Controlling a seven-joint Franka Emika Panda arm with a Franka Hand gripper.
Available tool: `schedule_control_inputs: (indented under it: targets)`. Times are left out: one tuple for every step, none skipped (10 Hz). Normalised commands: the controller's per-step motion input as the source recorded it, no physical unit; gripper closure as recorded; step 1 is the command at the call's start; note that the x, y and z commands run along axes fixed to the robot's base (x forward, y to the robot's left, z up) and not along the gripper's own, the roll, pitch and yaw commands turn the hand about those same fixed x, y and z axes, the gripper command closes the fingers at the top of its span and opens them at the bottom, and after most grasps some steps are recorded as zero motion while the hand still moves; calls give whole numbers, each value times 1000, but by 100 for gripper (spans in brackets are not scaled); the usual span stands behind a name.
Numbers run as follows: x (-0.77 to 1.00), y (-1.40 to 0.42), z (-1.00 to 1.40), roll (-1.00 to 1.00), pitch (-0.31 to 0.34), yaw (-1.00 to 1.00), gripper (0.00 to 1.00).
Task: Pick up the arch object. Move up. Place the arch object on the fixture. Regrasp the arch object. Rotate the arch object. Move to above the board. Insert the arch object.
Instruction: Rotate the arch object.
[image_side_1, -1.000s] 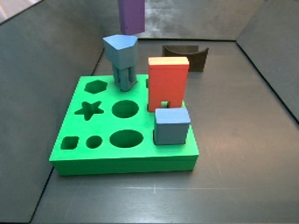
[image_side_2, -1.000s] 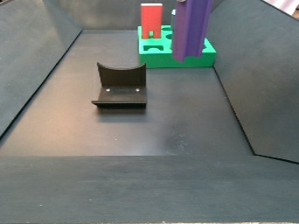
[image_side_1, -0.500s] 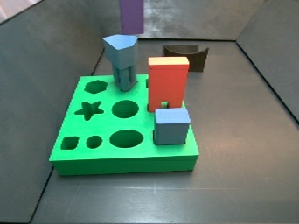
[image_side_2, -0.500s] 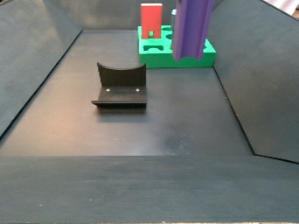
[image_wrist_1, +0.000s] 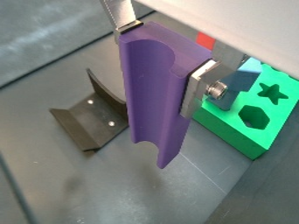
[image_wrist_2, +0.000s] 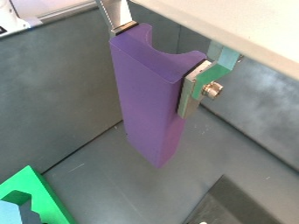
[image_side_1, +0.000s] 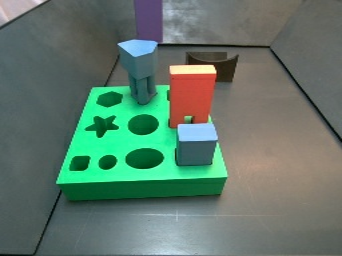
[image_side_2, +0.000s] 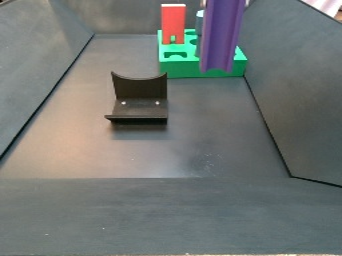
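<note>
Gripper (image_wrist_1: 163, 61) clamps arch (image_wrist_1: 155, 96) near top, hanging upright, clear of floor; fixture (image_wrist_1: 87, 118) empty off to the side, likely next stop.

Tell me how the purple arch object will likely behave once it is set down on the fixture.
The arch object, held upright in the gripper, looks rigid, keeping straight edges under the clamp. Tall and narrow, it would probably tip if stood on end. Its smooth faces may slide in the fixture's scooped top.

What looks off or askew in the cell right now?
Nothing stands out. The end effector holds the purple arch block upright in the air; the dark cradle fixture sits empty, and the green board lies flat.
</note>
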Motion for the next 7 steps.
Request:
schedule_control_inputs:
  targets:
    - [21, 12, -1000, -306, -1, -100, 100]
    - [15, 17, -1000, -253, -27, -80, 100]
    - [7, 16, -1000, -197, -60, -61, 100]
    - [3, 20, -1000, -178, -73, -55, 100]
    - [9, 26, -859, -171, -72, -53, 100]
    - [13, 29, -678, -166, -68, -52, 100]
    - [11, 31, -501, -161, -63, -52, 100]
